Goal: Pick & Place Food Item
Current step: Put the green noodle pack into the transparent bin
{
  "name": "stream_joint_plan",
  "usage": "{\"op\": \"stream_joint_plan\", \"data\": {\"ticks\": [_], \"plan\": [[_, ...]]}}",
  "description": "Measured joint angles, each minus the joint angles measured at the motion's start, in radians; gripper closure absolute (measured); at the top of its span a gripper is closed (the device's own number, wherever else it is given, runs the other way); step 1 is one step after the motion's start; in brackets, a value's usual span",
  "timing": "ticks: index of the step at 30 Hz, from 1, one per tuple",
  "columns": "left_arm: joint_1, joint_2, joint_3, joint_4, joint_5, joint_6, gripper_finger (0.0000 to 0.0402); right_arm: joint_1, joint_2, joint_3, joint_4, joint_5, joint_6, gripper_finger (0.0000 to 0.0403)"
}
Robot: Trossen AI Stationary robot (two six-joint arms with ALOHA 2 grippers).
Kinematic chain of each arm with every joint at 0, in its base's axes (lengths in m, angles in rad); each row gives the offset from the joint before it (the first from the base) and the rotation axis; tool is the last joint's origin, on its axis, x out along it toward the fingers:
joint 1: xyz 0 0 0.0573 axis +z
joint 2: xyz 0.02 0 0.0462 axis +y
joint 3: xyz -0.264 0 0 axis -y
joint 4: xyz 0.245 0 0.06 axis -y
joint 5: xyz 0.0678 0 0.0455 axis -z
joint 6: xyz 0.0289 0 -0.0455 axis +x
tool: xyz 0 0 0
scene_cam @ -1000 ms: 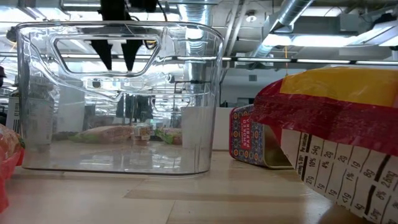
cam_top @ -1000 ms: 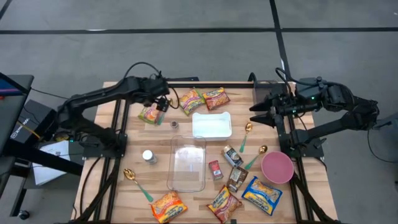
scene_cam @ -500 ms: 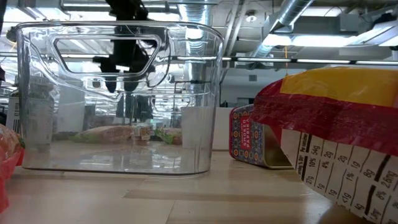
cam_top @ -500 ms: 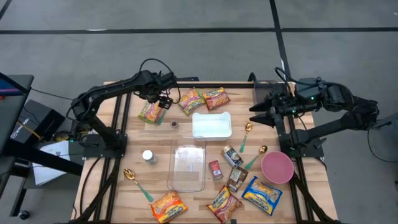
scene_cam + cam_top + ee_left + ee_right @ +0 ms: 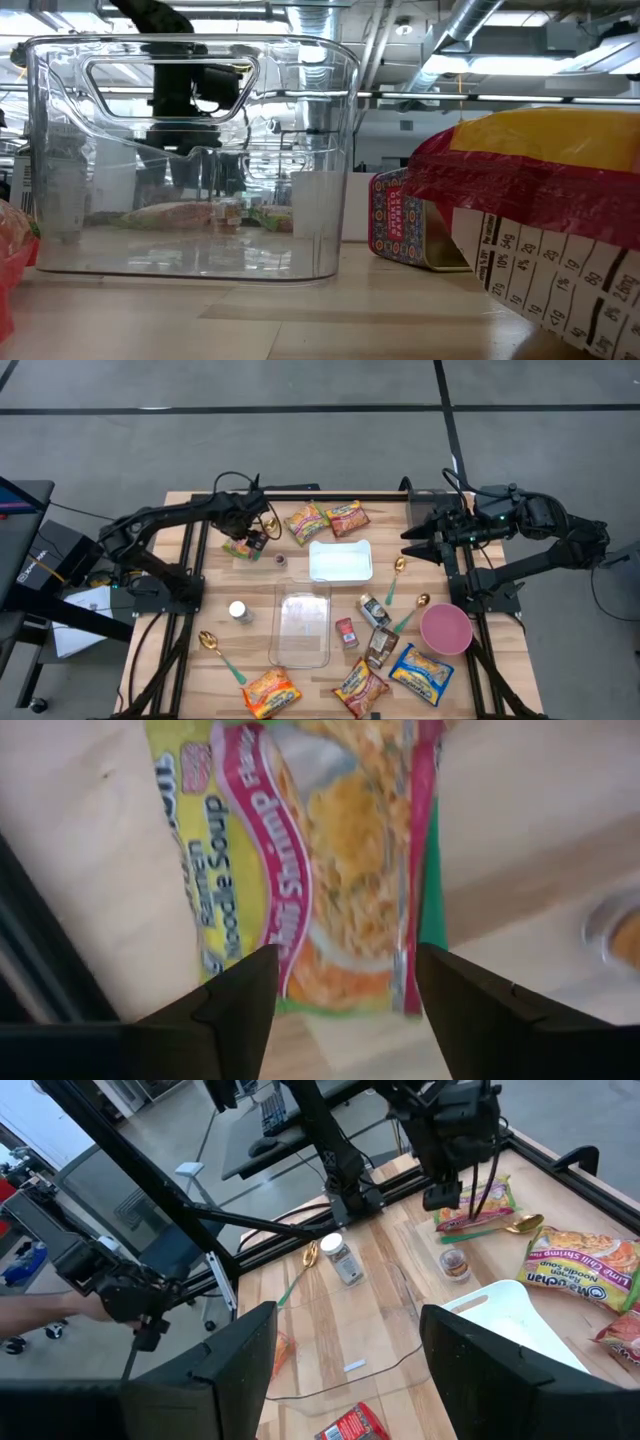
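The pick is judged to be at the approach stage: the left gripper [image 5: 257, 539] is held low over a green ramen packet [image 5: 240, 544] lying flat on the table [image 5: 300, 680] at its far left, beside a small jar [image 5: 280, 560]. In the left wrist view the two fingers [image 5: 215, 1010] are seen apart, one to each side of the packet's near end, and nothing is clamped between them yet; whether they already touch the wrapper cannot be told. The packet [image 5: 320, 860] is not lifted. Its writing can be partly read as "Ramen Noodle Soup" and "Chili Shrimp Flavor"; the brand name is not legible. What is called for next, it is judged, is a closing of the fingers on the thin wrapper's edges, then a straight lift, since a flat, slack bag can slip or fold. The destination is not given by the task; a clear bin [image 5: 300, 622] and a white tray [image 5: 341, 560] stand near the table's middle as likely places. The right gripper [image 5: 412, 543] is held above the far right edge with its fingers apart and empty, waiting. On another packet some writing is sharp enough to be read.
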State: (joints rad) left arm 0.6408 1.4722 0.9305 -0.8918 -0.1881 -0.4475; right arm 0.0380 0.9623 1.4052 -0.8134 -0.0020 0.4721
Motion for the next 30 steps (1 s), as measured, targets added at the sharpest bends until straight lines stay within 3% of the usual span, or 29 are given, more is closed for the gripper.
{"op": "stream_joint_plan", "data": {"ticks": [12, 30], "plan": [[0.089, -0.009, -0.019, 0.055, 0.014, 0.025, 0.0202, -0.001, 0.016, -0.001, 0.0, 0.002, 0.0, 0.0162], [0.101, 0.082, -0.02, 0.099, 0.02, 0.052, 0.0216, -0.001, 0.034, -0.001, 0.0, 0.002, 0.018, 0.0162]]}}
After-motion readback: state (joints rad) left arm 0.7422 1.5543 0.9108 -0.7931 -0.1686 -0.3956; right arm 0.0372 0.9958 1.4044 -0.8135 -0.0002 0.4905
